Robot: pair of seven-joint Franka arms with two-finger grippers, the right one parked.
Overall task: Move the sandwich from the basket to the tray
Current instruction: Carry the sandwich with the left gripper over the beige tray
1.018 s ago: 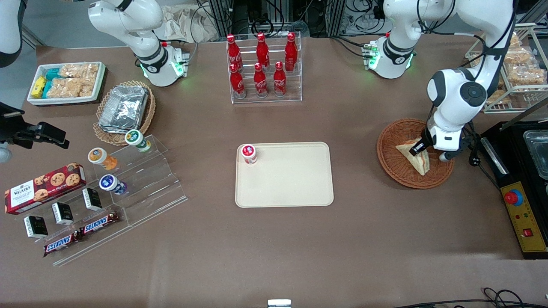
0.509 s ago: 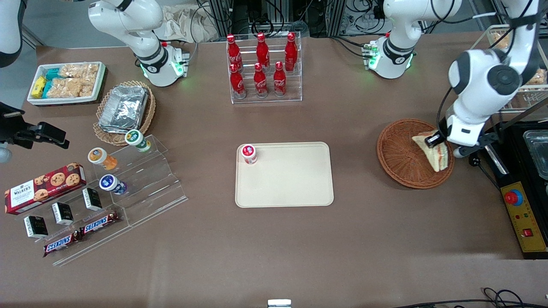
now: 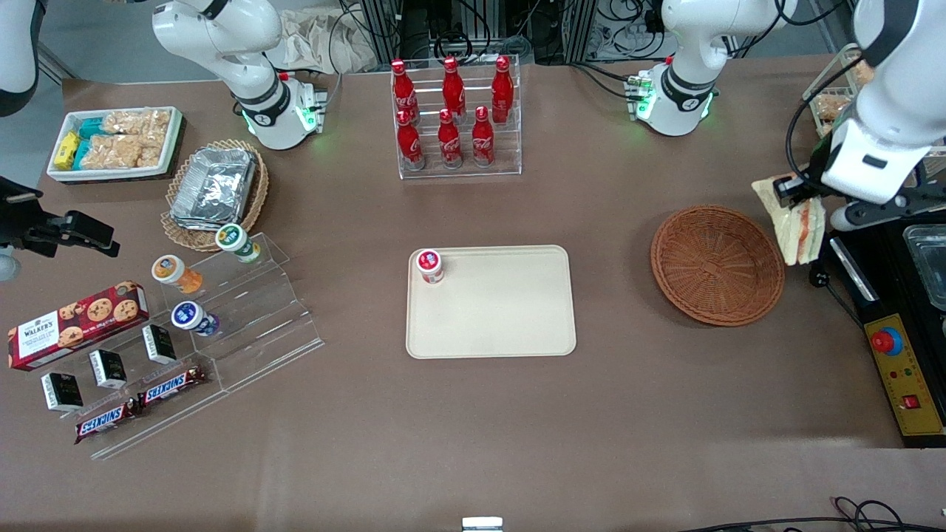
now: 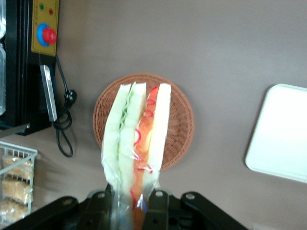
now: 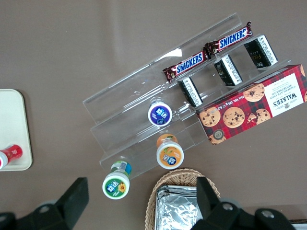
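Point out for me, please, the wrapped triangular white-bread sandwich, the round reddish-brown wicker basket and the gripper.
Wrapped triangular white-bread sandwich point(image 4: 139, 139): left wrist view, on its cut edge.
Round reddish-brown wicker basket point(image 3: 715, 264): front view, on its woven floor.
Gripper point(image 3: 792, 191): front view, at its fingers, shut on the sandwich, above the table beside the basket.

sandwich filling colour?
Red, orange and green between white bread; sandwich held in the gripper, clearest in left wrist view.

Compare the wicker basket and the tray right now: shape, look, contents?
The basket is round, reddish-brown and woven; the tray is rectangular, cream and smooth. The basket holds nothing, since the gripper holds the sandwich up beside it; the tray carries a red-lidded cup in one corner. Both rest flat on the table.
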